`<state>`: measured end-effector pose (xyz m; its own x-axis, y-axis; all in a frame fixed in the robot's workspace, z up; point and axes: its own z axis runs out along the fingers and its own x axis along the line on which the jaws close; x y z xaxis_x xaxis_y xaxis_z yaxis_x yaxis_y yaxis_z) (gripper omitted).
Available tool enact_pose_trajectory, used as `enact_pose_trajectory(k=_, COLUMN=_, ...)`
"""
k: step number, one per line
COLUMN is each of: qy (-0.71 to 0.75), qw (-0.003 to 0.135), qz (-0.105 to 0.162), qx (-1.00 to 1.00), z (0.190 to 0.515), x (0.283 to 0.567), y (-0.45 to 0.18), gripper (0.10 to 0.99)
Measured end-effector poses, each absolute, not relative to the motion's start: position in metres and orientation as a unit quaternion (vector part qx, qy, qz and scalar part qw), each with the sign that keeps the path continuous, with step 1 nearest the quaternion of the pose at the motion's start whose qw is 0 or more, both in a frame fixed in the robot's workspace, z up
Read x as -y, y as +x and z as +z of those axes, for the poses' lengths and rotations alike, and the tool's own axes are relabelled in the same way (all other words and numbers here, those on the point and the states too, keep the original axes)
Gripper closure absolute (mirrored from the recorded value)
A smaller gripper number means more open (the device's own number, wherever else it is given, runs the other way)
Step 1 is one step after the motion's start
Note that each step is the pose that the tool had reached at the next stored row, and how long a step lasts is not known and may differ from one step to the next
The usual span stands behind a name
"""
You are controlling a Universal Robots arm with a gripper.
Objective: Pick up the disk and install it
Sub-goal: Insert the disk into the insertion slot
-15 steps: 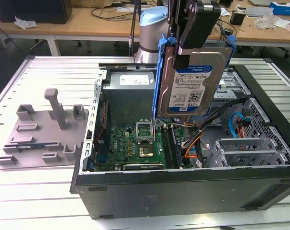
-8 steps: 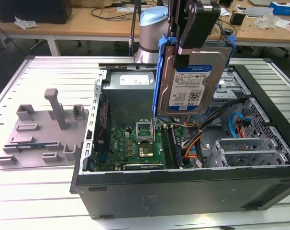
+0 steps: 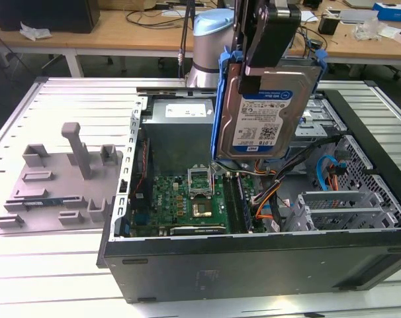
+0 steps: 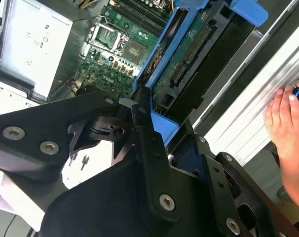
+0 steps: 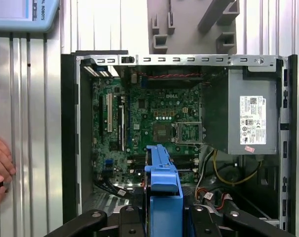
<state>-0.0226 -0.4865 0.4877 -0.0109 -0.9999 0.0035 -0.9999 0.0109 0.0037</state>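
The disk (image 3: 270, 109) hangs upright above the open computer case (image 3: 253, 255), its white-and-blue label facing the exterior camera and its blue carrier frame around the edges. My gripper (image 3: 253, 76) is shut on its upper part, with one black finger (image 3: 249, 85) lying over the label side. In the second wrist view the disk's (image 4: 189, 54) green circuit-board side shows, clamped in my gripper (image 4: 154, 118). The first wrist view looks down the blue carrier edge of the disk (image 5: 162, 182), which hovers over the motherboard (image 5: 159, 113).
Inside the case lie the motherboard (image 3: 187, 202), a grey power-supply box (image 3: 180, 126) with a white sticker, and a metal drive cage (image 3: 346, 205) with cables on the exterior view's right. A grey fixture tray (image 3: 61, 179) lies beside the case. A person's hand (image 4: 287, 128) rests near the case's edge.
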Motion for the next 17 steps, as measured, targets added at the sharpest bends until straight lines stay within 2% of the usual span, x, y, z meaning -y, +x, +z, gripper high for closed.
enact_pose_trajectory(k=17, qy=0.690, qw=-0.002, qz=-0.004, qx=0.724, z=0.484, x=0.502, y=-0.005, gripper=0.718)
